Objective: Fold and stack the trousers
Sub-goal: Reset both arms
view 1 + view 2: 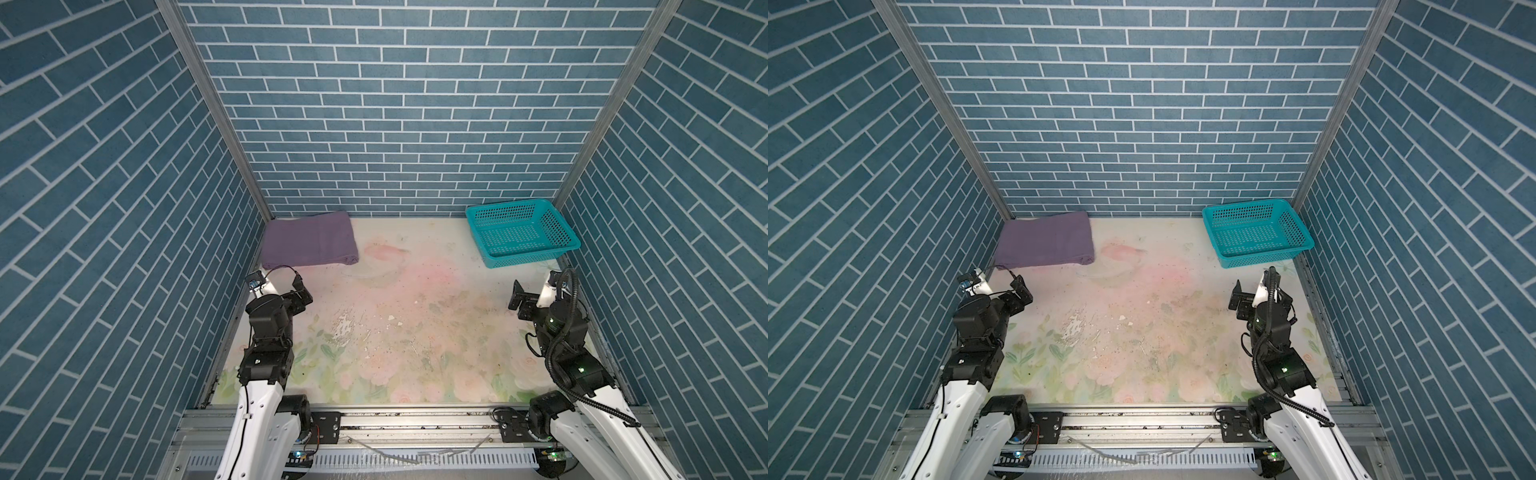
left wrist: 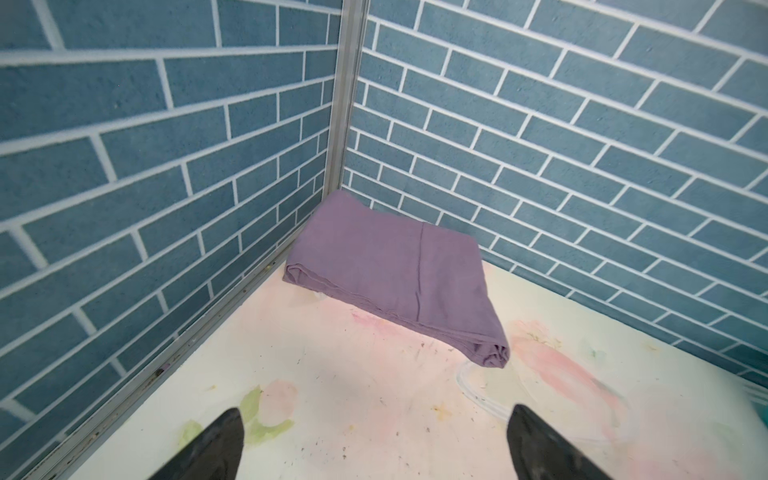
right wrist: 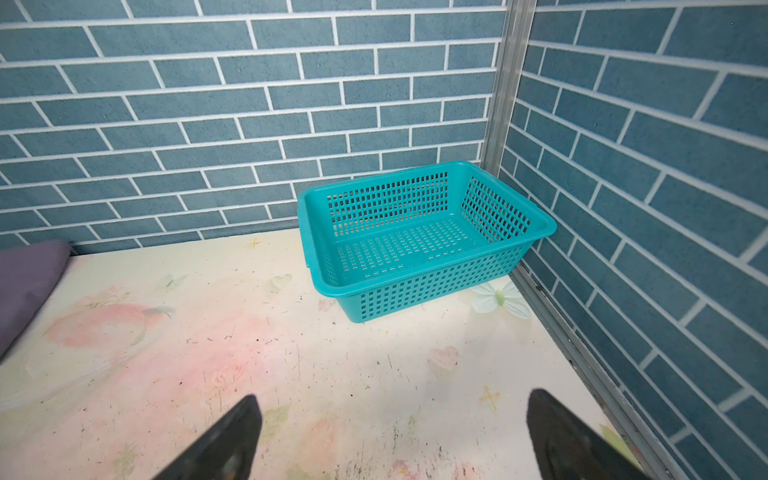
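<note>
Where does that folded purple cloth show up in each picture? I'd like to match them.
Top view: trousers in the far corner on the robot's left.
Top view: trousers in that same far corner.
Left wrist: trousers in the wall corner ahead.
Right wrist: a sliver of trousers at the picture's edge, apart from the teal basket.
Shared landmark: the blue brick back wall beside them.

No legible txt or labels on anything.

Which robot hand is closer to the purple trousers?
Left. The left gripper is open just short of the folded trousers, not touching. The right gripper is open across the table, facing the teal basket.
</note>
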{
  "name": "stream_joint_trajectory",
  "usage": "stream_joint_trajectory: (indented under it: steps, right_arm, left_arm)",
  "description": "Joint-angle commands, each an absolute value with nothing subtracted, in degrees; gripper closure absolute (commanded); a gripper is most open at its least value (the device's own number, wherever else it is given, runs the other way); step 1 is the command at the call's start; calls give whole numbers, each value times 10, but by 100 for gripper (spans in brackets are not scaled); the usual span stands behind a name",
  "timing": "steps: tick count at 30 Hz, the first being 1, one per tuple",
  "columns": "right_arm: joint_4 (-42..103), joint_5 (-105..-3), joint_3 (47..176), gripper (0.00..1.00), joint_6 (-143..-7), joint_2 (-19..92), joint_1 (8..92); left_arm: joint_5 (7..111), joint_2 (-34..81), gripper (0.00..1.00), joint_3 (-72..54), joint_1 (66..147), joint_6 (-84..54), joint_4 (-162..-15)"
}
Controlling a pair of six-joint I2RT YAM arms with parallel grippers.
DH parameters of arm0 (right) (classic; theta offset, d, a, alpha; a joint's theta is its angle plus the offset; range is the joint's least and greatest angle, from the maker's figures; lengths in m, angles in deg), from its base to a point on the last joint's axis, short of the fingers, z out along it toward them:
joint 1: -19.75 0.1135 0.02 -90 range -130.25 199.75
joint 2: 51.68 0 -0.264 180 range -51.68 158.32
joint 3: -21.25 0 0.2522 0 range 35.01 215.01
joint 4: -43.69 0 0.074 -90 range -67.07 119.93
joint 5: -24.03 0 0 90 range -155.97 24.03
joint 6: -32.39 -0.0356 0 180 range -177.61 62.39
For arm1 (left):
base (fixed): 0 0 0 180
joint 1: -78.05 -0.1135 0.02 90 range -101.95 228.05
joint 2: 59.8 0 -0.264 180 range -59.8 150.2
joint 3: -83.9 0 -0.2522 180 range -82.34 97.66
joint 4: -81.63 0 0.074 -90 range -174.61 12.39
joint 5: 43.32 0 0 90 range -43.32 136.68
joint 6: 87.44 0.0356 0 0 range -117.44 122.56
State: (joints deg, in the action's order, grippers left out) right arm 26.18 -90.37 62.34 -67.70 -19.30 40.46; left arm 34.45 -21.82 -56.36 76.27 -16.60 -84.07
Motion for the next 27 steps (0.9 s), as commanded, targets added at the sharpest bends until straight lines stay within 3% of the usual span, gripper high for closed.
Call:
stream_joint_trajectory:
  steps: [1,9,16,27]
  right_arm:
    - [269,-933,610,1,-640,-174,403]
    - [283,-980,602,1,-618,-72,393]
    - [375,-989,589,1,-615,32,365]
    - [455,-895,560,1,-684,125,243]
  left_arm:
    - [290,-188,1,-597,764,-144,-895]
    - [238,-129,1,-658,764,-105,-1012]
    - [238,3,1,-674,764,-95,-1132]
    - [245,129,1,-648,762,-73,-1247]
